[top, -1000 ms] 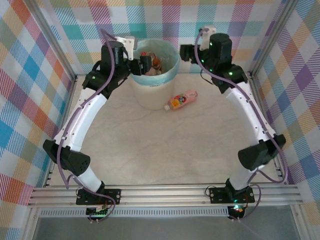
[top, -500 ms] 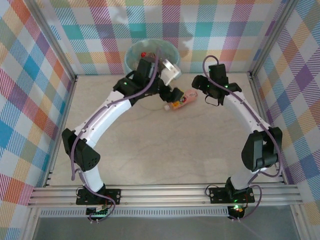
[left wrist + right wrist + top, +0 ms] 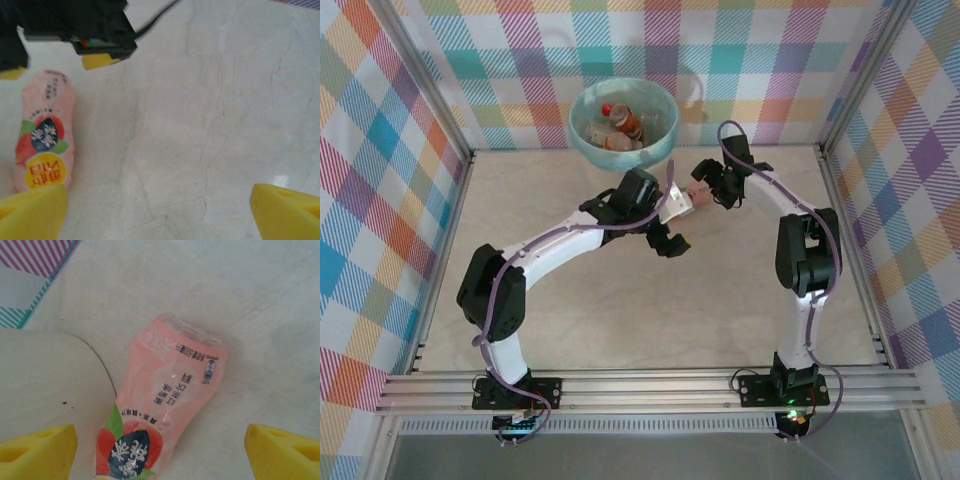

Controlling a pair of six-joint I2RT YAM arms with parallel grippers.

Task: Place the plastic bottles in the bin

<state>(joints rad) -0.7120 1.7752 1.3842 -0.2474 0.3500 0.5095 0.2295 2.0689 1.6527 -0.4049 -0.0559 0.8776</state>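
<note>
A pink bottle [image 3: 167, 405] with a peach label lies on its side on the pale table. My right gripper [image 3: 161, 447] is open, one yellow fingertip on each side of the bottle, neither touching it. My left gripper [image 3: 160, 215] is open too, well above bare table, with the pink bottle [image 3: 45, 135] just beyond its left fingertip [image 3: 30, 215]. From above, a bit of the pink bottle [image 3: 697, 193] shows between the two wrists. The bin [image 3: 582, 140] stands at the back with several bottles [image 3: 620, 125] inside.
A cream curved surface [image 3: 45, 380], apparently the bin's wall, rises close to the bottle's left side. The right gripper's black body [image 3: 80, 30] hangs over the far end of the bottle. Plaid walls [image 3: 410, 120] enclose the table on three sides.
Both arms have come away from the bin and down to the pink bottle. The left jaws have spread wider. The bin's rim has not moved.
</note>
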